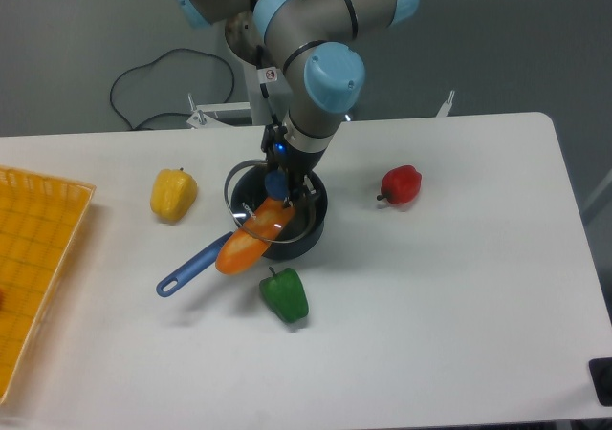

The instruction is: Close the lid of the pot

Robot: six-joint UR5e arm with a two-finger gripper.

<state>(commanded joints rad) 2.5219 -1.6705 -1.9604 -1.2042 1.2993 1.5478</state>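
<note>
One gripper [278, 183] pinches the blue knob of the lid [258, 205], holding it tilted over the pot [292, 222] on the worktop [449, 287], because an orange vegetable [251, 239] sticks out, blocking closure.

Robotics lab: UR5e arm [306, 29] on white table [459, 287], grey floor, loose cable [143, 76].

The pot [304, 231] is dark grey-black with a blue handle [194, 267]. Over it, the clear lid [256, 204] carries a blue knob [276, 182]. Around the pot lie a green pepper [284, 294], a yellow pepper [173, 194] and a red pepper [401, 184], all on the white desk [459, 287]. Far left of the pot is a yellow-orange mesh basket [33, 268].
</note>
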